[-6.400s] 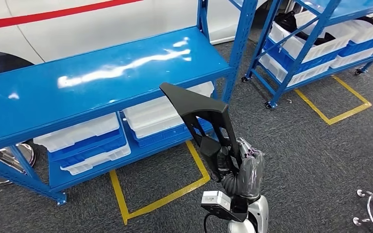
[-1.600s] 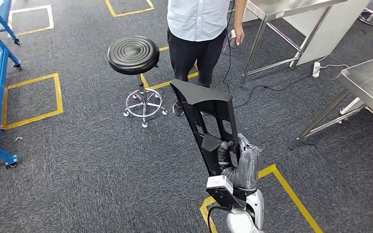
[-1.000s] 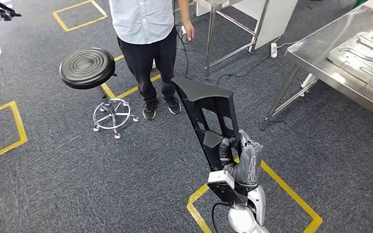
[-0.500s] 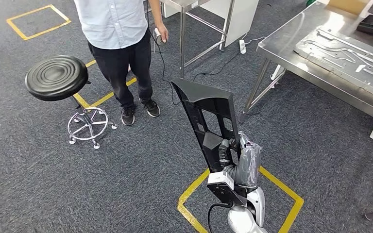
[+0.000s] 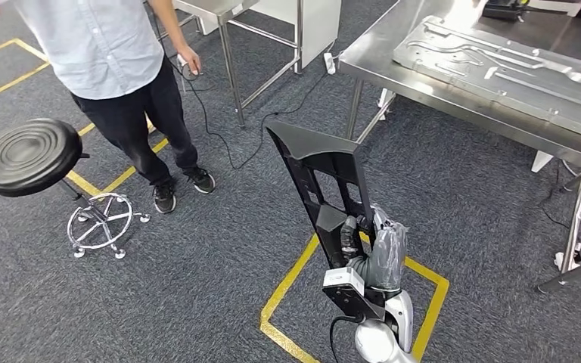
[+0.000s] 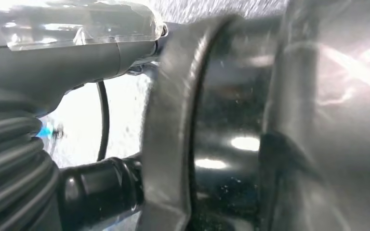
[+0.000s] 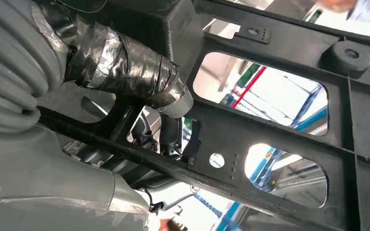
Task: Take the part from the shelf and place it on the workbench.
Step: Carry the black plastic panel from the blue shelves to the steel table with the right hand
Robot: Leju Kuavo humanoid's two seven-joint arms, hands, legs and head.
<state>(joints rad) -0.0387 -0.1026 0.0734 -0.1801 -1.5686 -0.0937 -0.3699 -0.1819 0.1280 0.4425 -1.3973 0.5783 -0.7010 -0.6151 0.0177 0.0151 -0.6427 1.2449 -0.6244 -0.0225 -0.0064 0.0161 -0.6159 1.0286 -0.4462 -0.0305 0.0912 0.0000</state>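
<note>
1. My right hand (image 5: 374, 253) grips the black part (image 5: 321, 185) at its lower end, fingers (image 5: 348, 238) curled through an opening in its frame. In the right wrist view the taped thumb (image 7: 135, 72) lies across a bar of the part (image 7: 289, 130).
2. The part stands upright in my grip, tilted slightly, broad end uppermost, clear of the carpet and not on any surface.
3. My left hand (image 6: 53, 62) is seen close against a dark glossy surface in the left wrist view; I cannot tell whether its fingers are spread or closed, nor whether it holds anything.
4. Directly below the part, yellow floor tape (image 5: 287, 283) marks a square on the grey carpet.
5. To the left of the part, a black round stool (image 5: 26, 155) stands on a chrome star base.
6. Beyond the stool and left of the part, a person (image 5: 121, 72) in a pale shirt and dark trousers stands holding a small device on a cable.
7. To the right of the part and farther off stands the steel workbench (image 5: 393, 64), with a flat metal panel (image 5: 499, 60) lying on its top.
8. Behind the part, a second steel table frame (image 5: 231, 60) stands beside the person.
</note>
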